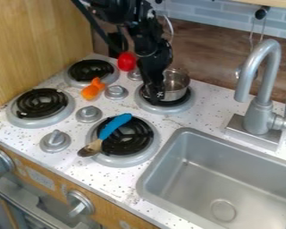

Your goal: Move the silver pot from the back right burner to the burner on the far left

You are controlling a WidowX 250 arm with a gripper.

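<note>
We see the end effector (155,95) beside the metal pot (178,82); we cannot tell whether it is spread or pinching. The rear burner (169,109), near the counter's (200,103) back edge, supports the pot, while the front burner (123,160) props up a blue-handled spoon (111,129).

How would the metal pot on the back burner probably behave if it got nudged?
The pot looks like rigid, shiny metal, so it should keep its shape. Its smooth surface may let it slide across the burner; its round wall could make it turn.
</note>
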